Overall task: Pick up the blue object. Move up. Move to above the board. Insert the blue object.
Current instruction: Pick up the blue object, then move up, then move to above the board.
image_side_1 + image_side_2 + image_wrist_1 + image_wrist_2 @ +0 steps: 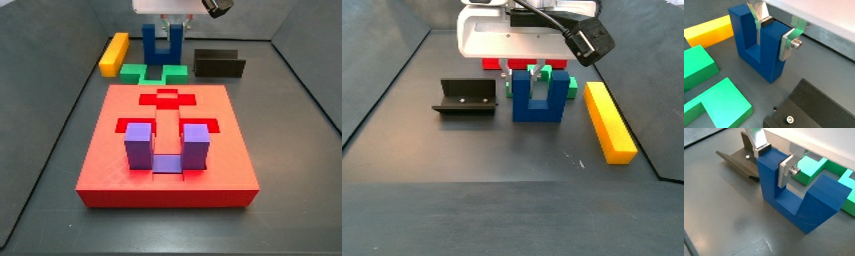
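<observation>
The blue object [764, 62] is a dark blue U-shaped block standing upright on the grey floor, prongs up. It shows in both wrist views [794, 203] and in both side views [150, 50] [539, 112]. My gripper [774, 32] straddles one prong, with one finger inside the slot and the other on the outer face, and is shut on that prong [774, 159]. It hangs over the block in both side views [166, 27] [537, 70]. The red board [120, 165] lies apart from the block, with a purple U block [167, 150] seated in it.
A green block [154, 73] lies between the blue object and the board, also in a wrist view [711, 95]. A yellow bar [114, 53] lies beside the blue object [609, 120]. The fixture [219, 63] stands on its other side [469, 97].
</observation>
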You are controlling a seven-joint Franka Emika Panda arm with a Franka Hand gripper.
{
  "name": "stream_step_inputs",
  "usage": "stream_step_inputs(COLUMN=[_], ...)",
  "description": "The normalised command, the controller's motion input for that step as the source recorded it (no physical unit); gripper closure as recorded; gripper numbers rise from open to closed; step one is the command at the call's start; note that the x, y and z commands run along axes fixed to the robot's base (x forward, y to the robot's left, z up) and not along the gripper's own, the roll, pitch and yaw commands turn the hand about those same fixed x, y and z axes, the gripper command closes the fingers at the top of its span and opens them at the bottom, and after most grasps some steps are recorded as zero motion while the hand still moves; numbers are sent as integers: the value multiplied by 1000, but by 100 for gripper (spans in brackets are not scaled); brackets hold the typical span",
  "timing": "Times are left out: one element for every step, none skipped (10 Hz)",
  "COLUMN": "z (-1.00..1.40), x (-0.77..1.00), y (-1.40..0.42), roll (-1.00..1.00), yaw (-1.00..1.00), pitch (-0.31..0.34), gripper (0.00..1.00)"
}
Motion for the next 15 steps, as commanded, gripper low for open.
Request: stream_step_inputs(z=[0, 0, 0, 0, 0, 0, 0, 0, 0, 833, 793, 562, 360, 1400, 1400], x=[0, 0, 0, 0, 0, 0, 0, 0, 0, 0, -10, -35, -15, 0, -26], y=[0, 0, 0, 0, 0, 0, 0, 0, 0, 0, 16, 10, 12, 0, 1], roll=[0, 0, 0, 0, 0, 0, 0, 0, 0, 0, 4, 23, 47, 0, -5], yaw=[0, 0, 0, 0, 0, 0, 0, 0, 0, 0, -8, -16, -11, 0, 2], pitch=[0, 0, 0, 0, 0, 0, 0, 0, 0, 0, 17, 45, 30, 0, 30], gripper=[100, 100, 100, 100, 100, 100, 100, 100, 100, 100, 100, 100, 100, 100, 100])
